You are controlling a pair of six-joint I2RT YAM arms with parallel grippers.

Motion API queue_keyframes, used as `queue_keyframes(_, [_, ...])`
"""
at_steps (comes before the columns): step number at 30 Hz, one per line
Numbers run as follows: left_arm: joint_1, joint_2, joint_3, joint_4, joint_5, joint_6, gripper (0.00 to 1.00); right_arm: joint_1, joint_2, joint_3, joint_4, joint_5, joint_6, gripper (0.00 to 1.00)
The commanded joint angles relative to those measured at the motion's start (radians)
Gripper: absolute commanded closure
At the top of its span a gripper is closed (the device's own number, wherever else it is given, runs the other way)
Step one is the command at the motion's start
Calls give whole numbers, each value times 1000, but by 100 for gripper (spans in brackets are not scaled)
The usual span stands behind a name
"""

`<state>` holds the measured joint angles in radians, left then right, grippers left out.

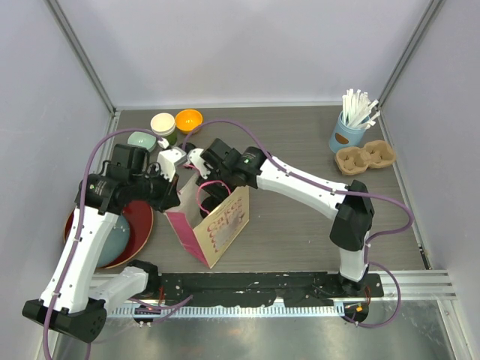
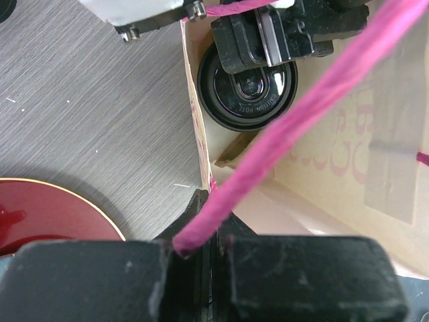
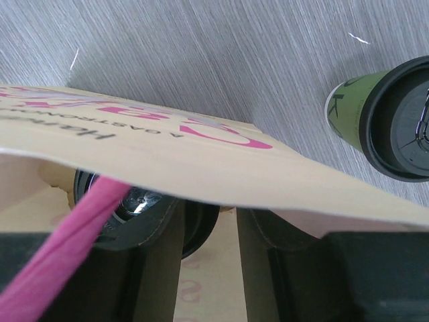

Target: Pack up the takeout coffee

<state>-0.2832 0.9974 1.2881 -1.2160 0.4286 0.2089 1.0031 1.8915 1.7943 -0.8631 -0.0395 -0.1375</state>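
A tan paper bag (image 1: 225,225) with pink handles (image 2: 295,121) stands open mid-table. One dark-green cup with a black lid (image 2: 249,90) stands on the bag's floor. My right gripper (image 3: 228,221) reaches into the bag above it. Its fingers (image 2: 268,33) are apart, with the bag's inside and the lid's edge in the gap and the lid (image 3: 137,201) under the left finger. My left gripper (image 2: 204,218) is shut on the bag's left rim, where the pink handle comes out. A second lidded green cup (image 3: 395,121) stands on the table outside the bag (image 3: 201,154).
At the back left are a dark-green cup with a pale top (image 1: 163,124), an orange bowl (image 1: 188,120) and a pale-teal bowl (image 1: 140,140). A red plate (image 1: 139,221) holding a grey-blue dish lies left. A light-blue cup of straws (image 1: 348,132) and a cardboard carrier (image 1: 364,157) sit back right.
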Motion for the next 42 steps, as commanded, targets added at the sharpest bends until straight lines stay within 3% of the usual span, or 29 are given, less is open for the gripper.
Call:
queue_keyframes(1, [-2, -13, 42, -16, 9, 32, 100, -6, -57, -39, 10, 35, 18, 57])
queue_keyframes(5, [-1, -14, 47, -33, -14, 46, 100, -6, -138, -84, 119, 15, 26, 42])
queue_keyframes(11, [-2, -16, 43, -56, -19, 67, 100, -6, -291, -193, 360, -100, 42, 31])
queue_keyframes(24, [-2, -13, 50, -80, -5, 83, 100, -6, -479, -355, 795, -313, 174, 27])
queue_keyframes(32, [-2, -11, 53, -88, 6, 90, 100, -4, -560, -380, 894, -309, 252, 27])
queue_keyframes(35, [-2, -11, 56, -97, 2, 92, 100, -6, -581, -368, 901, -281, 292, 27])
queue_keyframes(42, [-2, -26, 57, -122, -57, 72, 100, -27, -592, -279, 738, 74, 292, 22])
